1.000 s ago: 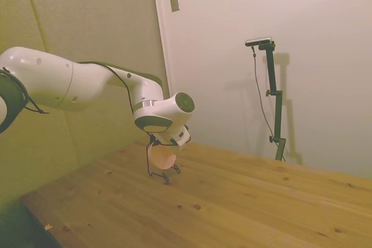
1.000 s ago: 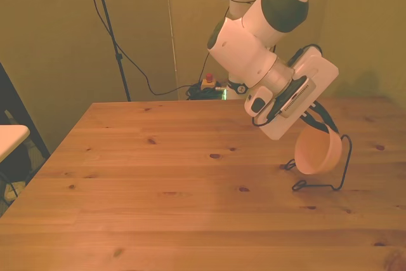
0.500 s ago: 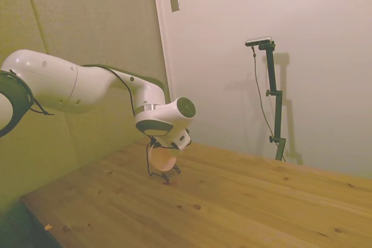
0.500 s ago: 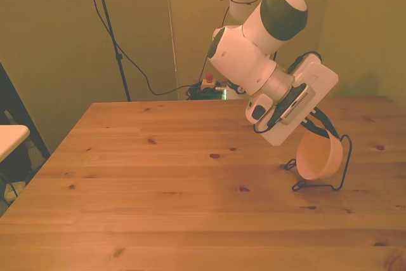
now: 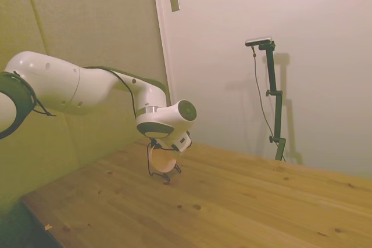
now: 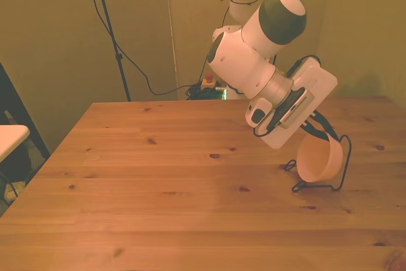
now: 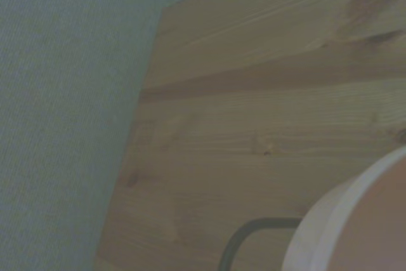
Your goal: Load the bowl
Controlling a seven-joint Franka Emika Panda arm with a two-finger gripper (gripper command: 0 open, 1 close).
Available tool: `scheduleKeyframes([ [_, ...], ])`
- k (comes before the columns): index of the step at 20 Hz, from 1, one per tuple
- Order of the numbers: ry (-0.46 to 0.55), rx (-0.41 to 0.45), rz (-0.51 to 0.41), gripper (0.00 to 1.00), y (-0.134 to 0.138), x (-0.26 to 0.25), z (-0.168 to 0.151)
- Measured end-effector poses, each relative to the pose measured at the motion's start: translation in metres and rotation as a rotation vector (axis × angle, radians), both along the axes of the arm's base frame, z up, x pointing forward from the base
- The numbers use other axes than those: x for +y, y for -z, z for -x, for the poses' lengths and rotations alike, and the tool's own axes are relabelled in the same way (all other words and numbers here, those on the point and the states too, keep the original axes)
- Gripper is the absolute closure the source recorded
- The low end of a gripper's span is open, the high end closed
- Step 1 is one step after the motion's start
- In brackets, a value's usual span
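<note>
The pale pink bowl (image 6: 319,160) stands on its edge inside the thin black wire rack (image 6: 346,157) near the table's edge on the front view's right. My gripper (image 6: 319,130) reaches down from above, its dark fingers shut on the bowl's upper rim. From the side, the bowl (image 5: 159,158) shows just under the gripper (image 5: 167,148), with the rack (image 5: 149,165) around it. Up close in the wrist view are the bowl's rim (image 7: 355,220) and a piece of rack wire (image 7: 254,225).
The wooden table (image 6: 165,182) stretches toward the front view's left. A padded wall (image 5: 87,39) runs close behind the rack. A tripod with cables (image 6: 108,23) stands beyond the far edge of the table.
The arm has sunk a little and carried the bowl lower into the rack. The bowl's bottom edge now sits close to the rack's base.
</note>
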State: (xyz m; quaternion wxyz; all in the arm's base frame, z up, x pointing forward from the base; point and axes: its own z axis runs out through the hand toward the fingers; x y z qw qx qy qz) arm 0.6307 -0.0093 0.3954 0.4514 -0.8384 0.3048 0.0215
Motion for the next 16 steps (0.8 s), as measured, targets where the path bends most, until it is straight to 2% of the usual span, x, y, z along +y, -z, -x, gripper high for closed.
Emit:
scheduleKeyframes([
  [8, -0.006, 0.012, -0.002, 1.00, 0.009, 0.003, -0.003],
  [9, -0.006, 0.014, -0.002, 0.00, 0.011, 0.003, -0.004],
  [16, -0.008, 0.012, -0.003, 0.00, 0.010, 0.003, -0.006],
])
